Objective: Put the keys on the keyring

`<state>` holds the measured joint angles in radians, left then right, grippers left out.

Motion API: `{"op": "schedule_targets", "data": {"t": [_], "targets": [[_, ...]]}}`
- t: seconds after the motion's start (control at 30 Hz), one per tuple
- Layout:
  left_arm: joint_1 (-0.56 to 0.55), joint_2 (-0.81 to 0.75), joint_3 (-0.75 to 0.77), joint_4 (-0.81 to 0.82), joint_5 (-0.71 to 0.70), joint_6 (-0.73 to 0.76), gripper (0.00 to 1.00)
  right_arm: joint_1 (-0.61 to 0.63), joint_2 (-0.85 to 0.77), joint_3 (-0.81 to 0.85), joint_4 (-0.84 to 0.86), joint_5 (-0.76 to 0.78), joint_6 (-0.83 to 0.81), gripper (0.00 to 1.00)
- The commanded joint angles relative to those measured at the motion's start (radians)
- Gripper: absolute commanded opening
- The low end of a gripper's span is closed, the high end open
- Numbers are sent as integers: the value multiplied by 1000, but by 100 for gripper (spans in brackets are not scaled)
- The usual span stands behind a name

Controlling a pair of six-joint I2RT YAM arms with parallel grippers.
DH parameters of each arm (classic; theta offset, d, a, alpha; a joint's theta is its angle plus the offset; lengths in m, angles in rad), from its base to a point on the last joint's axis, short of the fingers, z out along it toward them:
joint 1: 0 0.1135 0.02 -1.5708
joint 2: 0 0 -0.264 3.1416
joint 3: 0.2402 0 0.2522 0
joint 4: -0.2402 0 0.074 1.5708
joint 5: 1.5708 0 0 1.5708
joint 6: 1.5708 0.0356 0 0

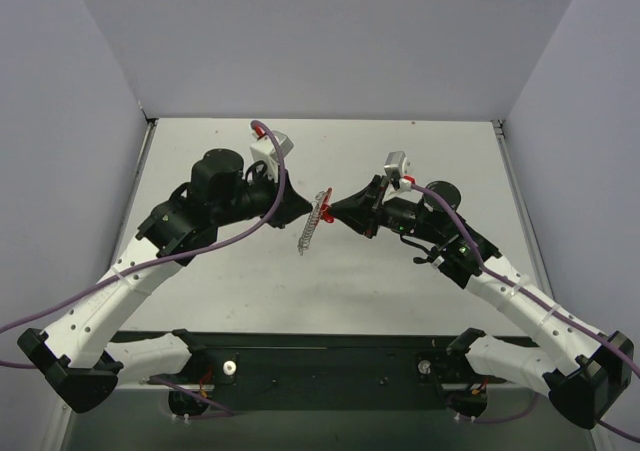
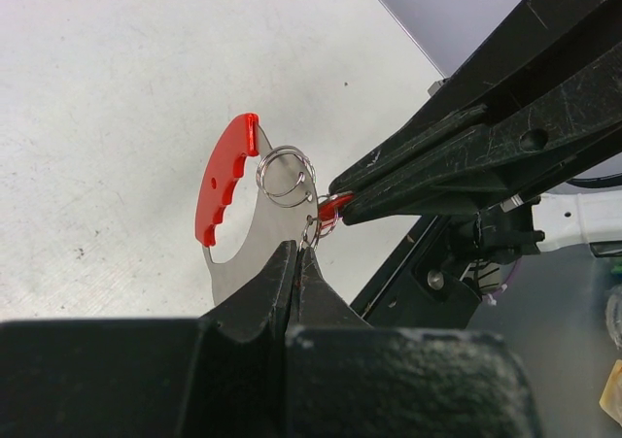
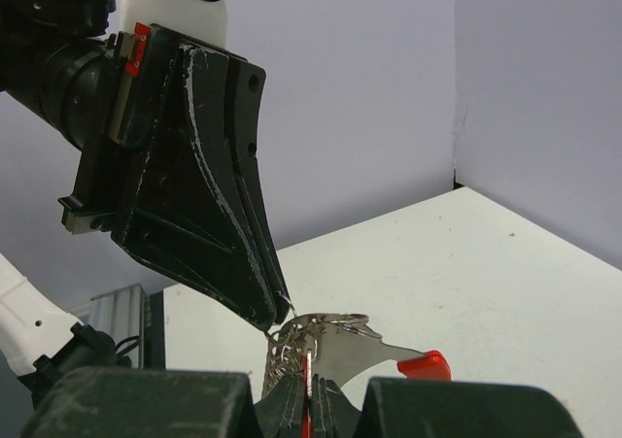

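Top external view first: both arms reach in toward the middle of the worktop [image 1: 420, 291], and the left gripper [image 1: 299, 211] and right gripper [image 1: 336, 209] meet nearly tip to tip, with the keyring [image 1: 311, 229] hanging between them, lifted clear of the surface and seen edge-on as a thin slanted strip. From the left wrist we get the close look: the left gripper's jaws are pressed fully together on the lower edge of the grey-silver band [image 2: 260, 239], so the loop stands up in front of the camera with its red arc [image 2: 222, 181] on the left. Small silver rings [image 2: 285, 176] hang at the loop's open side, near the top end of the red arc. Coming in from the right, the right gripper is pinched tight on the red-tagged key [image 2: 333, 208], only a sliver of red showing between its tips, right against the band beside those rings. We can't tell whether the key is threaded onto a ring or merely touching it; the metal there is too small and crowded.
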<state>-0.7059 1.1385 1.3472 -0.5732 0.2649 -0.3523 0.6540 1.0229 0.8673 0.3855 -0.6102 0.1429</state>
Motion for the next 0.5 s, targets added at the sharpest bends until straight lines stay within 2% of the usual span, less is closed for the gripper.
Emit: {"op": "schedule_targets", "data": {"t": [0.0, 0.47], "targets": [[8, -46, 13, -65, -87, 55, 0, -39, -32, 25, 67, 40, -11, 0], [-3, -37, 18, -94, -101, 84, 0, -45, -24, 27, 72, 32, -12, 0]]}}
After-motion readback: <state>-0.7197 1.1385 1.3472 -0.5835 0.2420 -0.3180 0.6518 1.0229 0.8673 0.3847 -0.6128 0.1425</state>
